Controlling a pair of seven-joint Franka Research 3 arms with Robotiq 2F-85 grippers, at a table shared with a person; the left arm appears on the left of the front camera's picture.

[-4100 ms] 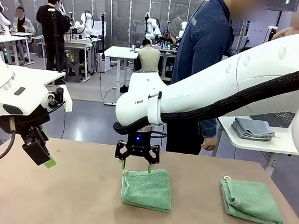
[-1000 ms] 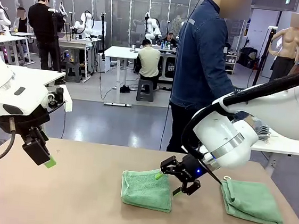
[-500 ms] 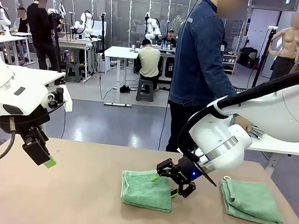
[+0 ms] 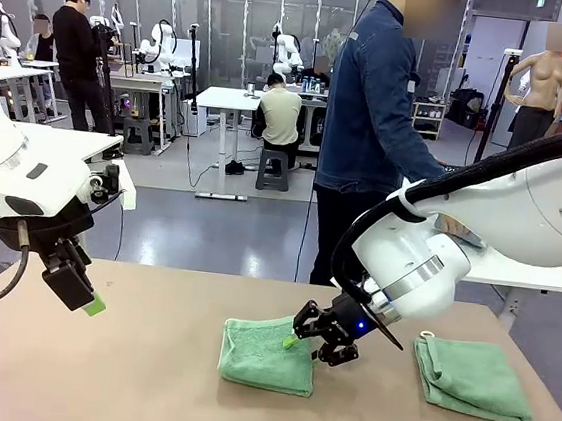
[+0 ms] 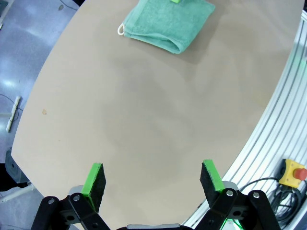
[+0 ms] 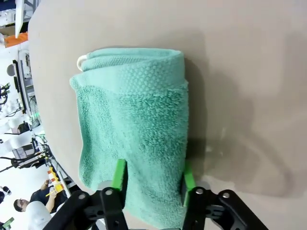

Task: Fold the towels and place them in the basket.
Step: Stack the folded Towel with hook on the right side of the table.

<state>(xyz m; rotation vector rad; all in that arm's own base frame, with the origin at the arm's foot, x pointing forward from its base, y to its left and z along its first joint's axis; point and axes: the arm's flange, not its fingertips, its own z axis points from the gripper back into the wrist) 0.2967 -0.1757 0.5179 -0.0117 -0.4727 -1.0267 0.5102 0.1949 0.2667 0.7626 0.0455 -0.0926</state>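
Towels of mint-green terry cloth lie on the tan surface [image 4: 92, 382]: one folded towel [image 4: 268, 352] near the middle, and a second folded towel [image 4: 472, 379] well apart from it toward the robot's right, with a small white loop at its far corner. The right pincer [image 4: 309, 342] is low at the right edge of the middle towel, tilted sideways. In the right wrist view the folded towel [image 6: 134, 124] runs between the two green pads [image 6: 120, 176], so the pincer seems to be clamped on the near edge of the cloth, though I cannot tell how firm the grip is. The left pincer [image 5: 152, 178] hangs over bare surface with its fingers wide apart and holds nothing; the same middle towel [image 5: 168, 24] is far ahead of it. I judge that the cloth is light, soft and limp, so it will sag and may unfold if it is lifted by one layer only. It is not fragile and the terry gives good friction, so slipping is a small risk. The best place to take hold is the thick folded edge, where all layers come together, and deep enough that no layer escapes. The rolled fold on the far side looks bulky and could open when the towel is carried.
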